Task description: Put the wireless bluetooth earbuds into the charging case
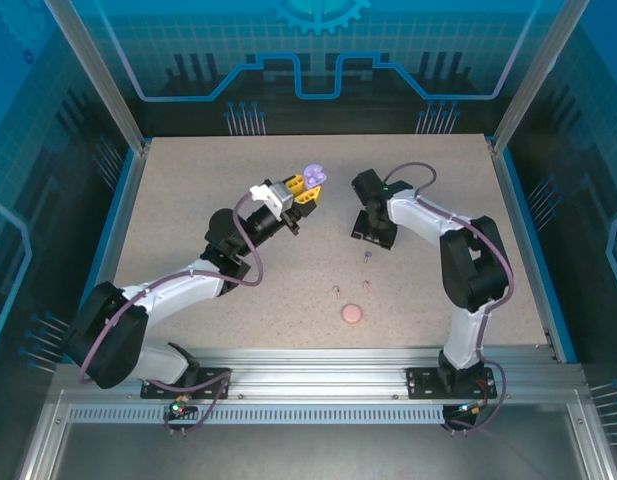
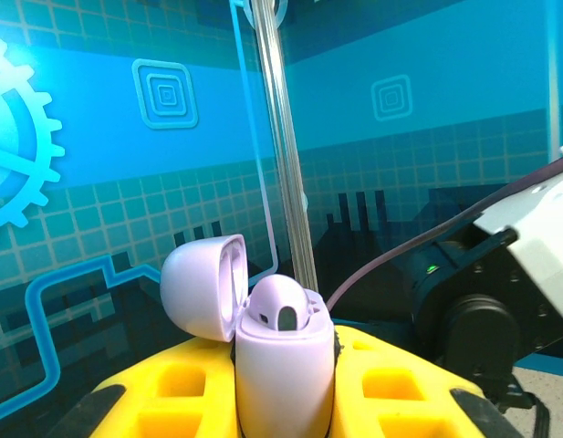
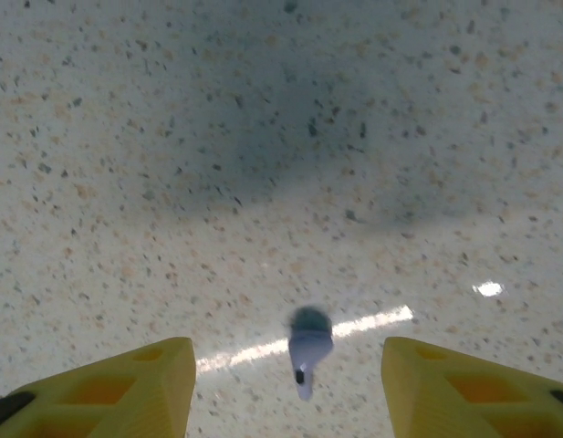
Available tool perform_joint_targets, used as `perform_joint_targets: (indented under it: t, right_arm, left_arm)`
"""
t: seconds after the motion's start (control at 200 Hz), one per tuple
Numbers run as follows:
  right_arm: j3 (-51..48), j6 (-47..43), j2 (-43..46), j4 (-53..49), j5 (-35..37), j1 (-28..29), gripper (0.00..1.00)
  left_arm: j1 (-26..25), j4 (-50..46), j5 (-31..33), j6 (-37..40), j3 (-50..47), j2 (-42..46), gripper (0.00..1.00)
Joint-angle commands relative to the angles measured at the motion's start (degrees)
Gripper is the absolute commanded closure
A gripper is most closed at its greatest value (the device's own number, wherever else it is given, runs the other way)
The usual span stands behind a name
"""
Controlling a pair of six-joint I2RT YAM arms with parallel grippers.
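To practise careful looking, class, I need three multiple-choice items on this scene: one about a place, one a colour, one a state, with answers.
1. Where is the purple earbud near the right hand?
A. Inside a case
B. On the table, between the hand's fingers
C. On top of an arm

2. What colour is the charging case gripped by the left hand?
A. Pale purple
B. Green
C. Black

3. How is that case's lid?
A. Shut
B. Hinged open
C. Detached

Answers:
1 B: it lies untouched on the speckled surface between the spread yellow fingers.
2 A: the body and lid are both lilac.
3 B: it tilts back, still joined to the body.
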State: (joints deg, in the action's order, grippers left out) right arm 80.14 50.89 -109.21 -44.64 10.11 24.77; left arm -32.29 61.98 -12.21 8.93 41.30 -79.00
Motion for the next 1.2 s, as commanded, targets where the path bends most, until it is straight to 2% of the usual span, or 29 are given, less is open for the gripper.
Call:
perform_joint_targets:
  t: [0.0,0.185,0.87,1.196]
  right_arm:
    - [3.1,1.9,-3.3,-3.0,1.2,1.1,0.44]
    - [4.0,2.6,-5.8,-4.0,1.8,1.9,0.47]
    - [-2.1,3.9,-5.0,-1.9,1.0,2.3,0.54]
    - [-2.0,3.4,-5.8,-1.3,0.7,2.2,0.64]
  left_arm:
    - [0.4,2.8,0.9,-0.5,-0.6,1.4,1.0]
    - [0.4,3.3,0.5,-1.0,-0.6,1.3,1.0]
    - [0.6,3.4,0.6,-1.6,-0.5,0.9,1.0]
    - [0.7,3.2,0.5,-1.6,-0.7,1.2,1.0]
